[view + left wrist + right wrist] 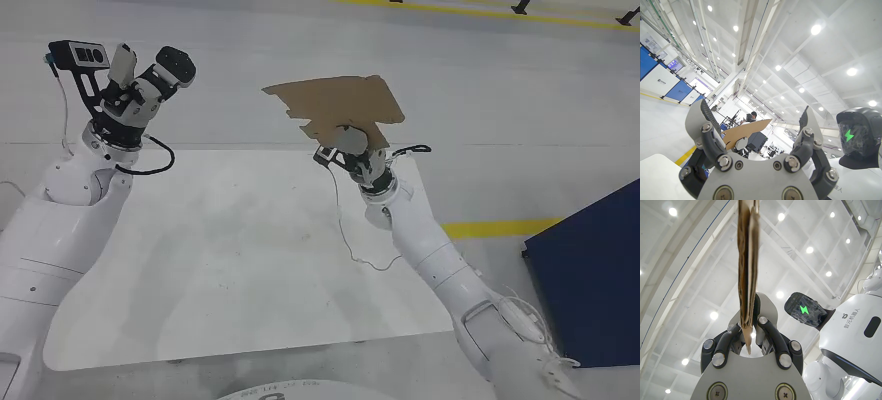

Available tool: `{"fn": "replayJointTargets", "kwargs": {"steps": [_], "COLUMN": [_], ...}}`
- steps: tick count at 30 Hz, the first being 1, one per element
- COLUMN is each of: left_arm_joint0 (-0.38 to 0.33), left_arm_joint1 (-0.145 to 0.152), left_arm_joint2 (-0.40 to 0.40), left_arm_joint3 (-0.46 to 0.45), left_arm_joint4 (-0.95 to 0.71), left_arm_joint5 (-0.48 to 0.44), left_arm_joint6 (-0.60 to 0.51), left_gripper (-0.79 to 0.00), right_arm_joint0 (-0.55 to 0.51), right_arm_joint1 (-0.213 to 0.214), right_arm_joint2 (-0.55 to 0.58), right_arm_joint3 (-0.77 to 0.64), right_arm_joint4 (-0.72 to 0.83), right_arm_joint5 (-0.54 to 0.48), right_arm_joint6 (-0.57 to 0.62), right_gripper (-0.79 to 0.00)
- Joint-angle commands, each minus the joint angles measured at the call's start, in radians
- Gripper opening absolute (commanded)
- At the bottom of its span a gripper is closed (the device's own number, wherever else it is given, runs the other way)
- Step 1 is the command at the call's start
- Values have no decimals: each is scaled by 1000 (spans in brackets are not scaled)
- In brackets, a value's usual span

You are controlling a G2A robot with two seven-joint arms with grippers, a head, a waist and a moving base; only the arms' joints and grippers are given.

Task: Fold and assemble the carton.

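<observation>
I note the right gripper (749, 315) pinching the flat carton (340, 103) above the table (240, 270) far edge; the left gripper (755, 106) is spread and empty. Risk: the single thin hold slips.

Light is bright and even in every view. Round ceiling lamps (815, 29) burn out to pure white with soft halos. The carton (747, 266) is backlit, dark against the glowing ceiling. The table (250, 250) looks pale and washed. Toward the wrist views' edges, straight ceiling beams (683, 262) bow into curves.
</observation>
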Motion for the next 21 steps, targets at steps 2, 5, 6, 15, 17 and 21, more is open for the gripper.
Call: {"fn": "replayJointTargets", "kwargs": {"steps": [2, 5, 6, 15, 17, 21], "left_arm_joint0": [0, 0, 0, 0, 0, 0], "left_arm_joint1": [0, 0, 0, 0, 0, 0], "left_arm_joint2": [0, 0, 0, 0, 0, 0], "left_arm_joint3": [0, 0, 0, 0, 0, 0], "left_arm_joint4": [0, 0, 0, 0, 0, 0], "left_arm_joint5": [0, 0, 0, 0, 0, 0], "left_arm_joint6": [0, 0, 0, 0, 0, 0], "left_gripper": [0, 0, 0, 0, 0, 0], "right_arm_joint0": [0, 0, 0, 0, 0, -12], "right_arm_joint1": [0, 0, 0, 0, 0, -2], "right_arm_joint2": [0, 0, 0, 0, 0, 23], "right_arm_joint3": [0, 0, 0, 0, 0, -19], "right_arm_joint4": [0, 0, 0, 0, 0, -65], "right_arm_joint5": [0, 0, 0, 0, 0, -144], "right_arm_joint6": [0, 0, 0, 0, 0, -80], "right_gripper": [-785, -785, -785, -785, -785, -785]}}
